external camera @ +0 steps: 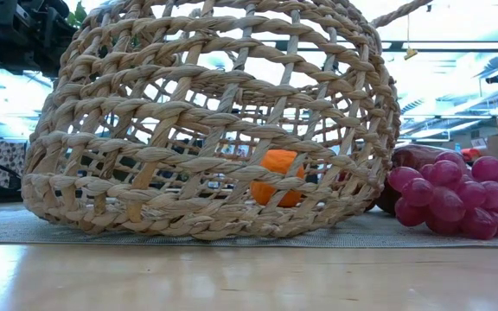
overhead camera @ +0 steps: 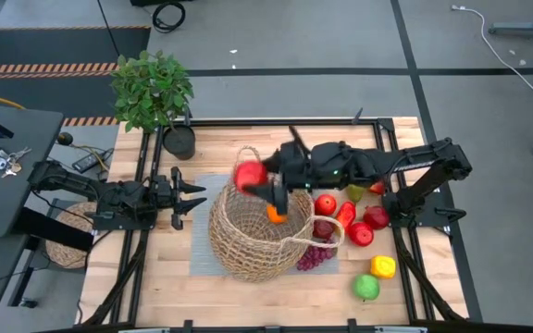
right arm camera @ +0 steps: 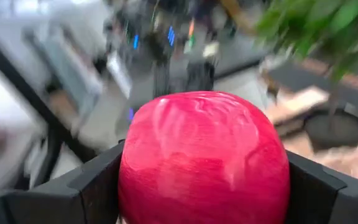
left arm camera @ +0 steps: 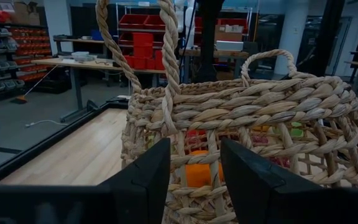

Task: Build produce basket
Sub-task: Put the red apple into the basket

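Observation:
The tan wicker basket (overhead camera: 253, 227) stands on a grey mat at the table's middle, with an orange (overhead camera: 276, 215) inside; the orange also shows through the weave in the low view (external camera: 277, 177). My right gripper (overhead camera: 265, 180) is over the basket's far rim, shut on a red apple (overhead camera: 250, 174). My left gripper (overhead camera: 188, 196) is open and empty just left of the basket, its fingers (left arm camera: 148, 177) facing the basket wall (left arm camera: 260, 112). More produce lies right of the basket: red apples (overhead camera: 360, 233), a red pepper (overhead camera: 345, 215) and purple grapes (overhead camera: 315, 256). My right gripper pinches the red apple's two opposite sides (right arm camera: 135, 180) between its two fingers (right arm camera: 95, 183). The arm reaches in from the table's right. The apple is lifted clear, above the basket's far rim.
A leafy potted plant (overhead camera: 153, 88) in a black pot (overhead camera: 179, 141) stands at the far left corner. A yellow piece (overhead camera: 383, 266) and a green piece (overhead camera: 366, 288) lie near the front right. The grape bunch (external camera: 461, 194) lies against the basket's right side.

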